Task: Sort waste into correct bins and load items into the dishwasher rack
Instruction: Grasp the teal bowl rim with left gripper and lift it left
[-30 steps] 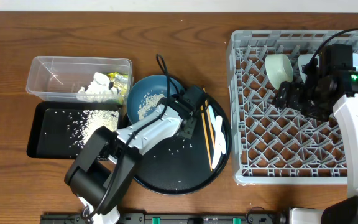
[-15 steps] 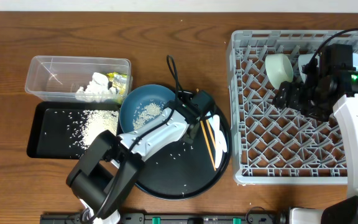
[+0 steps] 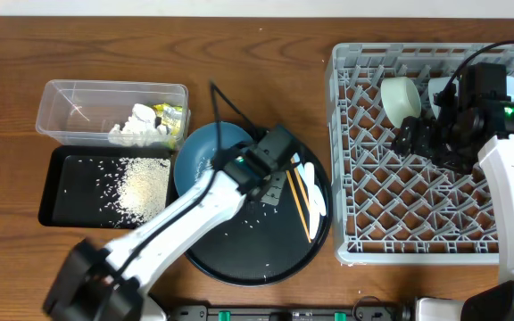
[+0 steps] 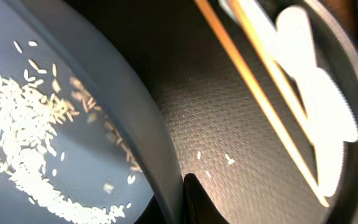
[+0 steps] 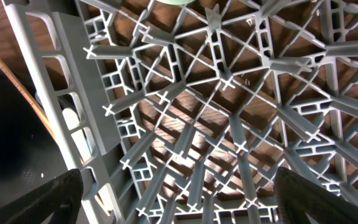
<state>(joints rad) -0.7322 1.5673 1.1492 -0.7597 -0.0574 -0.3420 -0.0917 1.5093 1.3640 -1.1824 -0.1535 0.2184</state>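
My left gripper (image 3: 255,171) is shut on the right rim of the big dark-blue bowl (image 3: 202,153), held over the round black tray's left edge. In the left wrist view the rim runs between my jaws (image 4: 179,196), and loose rice (image 4: 23,143) lies inside the bowl (image 4: 79,74). Wooden chopsticks (image 3: 298,198) and the white spoon (image 3: 310,185) lie on the round tray. My right gripper (image 3: 418,138) is open and empty above the grey rack (image 3: 435,214), its jaws wide over the lattice (image 5: 179,193). A pale cup (image 3: 402,96) stands in the rack.
A clear tub (image 3: 78,98) holds napkins (image 3: 136,125) and a yellow-green wrapper (image 3: 173,116). The black rectangular tray (image 3: 70,192) below it holds a rice pile (image 3: 145,183). The round black tray (image 3: 257,241) has scattered grains.
My left arm has risen and swung, carrying the blue bowl a little left toward the rectangular tray; less rice shows inside it. The right arm has not moved.
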